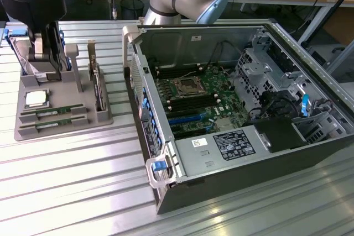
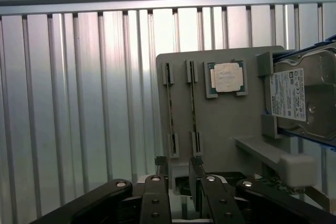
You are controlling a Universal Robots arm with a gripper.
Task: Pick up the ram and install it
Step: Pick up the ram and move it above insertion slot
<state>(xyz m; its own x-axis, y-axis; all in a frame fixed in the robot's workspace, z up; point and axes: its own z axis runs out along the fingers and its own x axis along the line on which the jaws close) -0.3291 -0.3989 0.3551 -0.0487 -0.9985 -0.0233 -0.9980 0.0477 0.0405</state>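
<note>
Two ram sticks (image 1: 51, 112) rest in a grey tray (image 1: 83, 115) on the ribbed metal table (image 1: 83, 181), jaws seemingly open.

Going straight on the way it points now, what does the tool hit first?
Probably the grey parts tray, near its edge, though depth is unclear. The tool is not lined up over the ram sticks, which lie further along the tray.

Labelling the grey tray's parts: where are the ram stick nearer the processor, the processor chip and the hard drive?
ram stick nearer the processor (image 1: 48, 110), exterior view, middle of its length
processor chip (image 1: 35, 98), exterior view, centre of its silver lid
hard drive (image 2: 287, 94), wrist view, its white label
</note>
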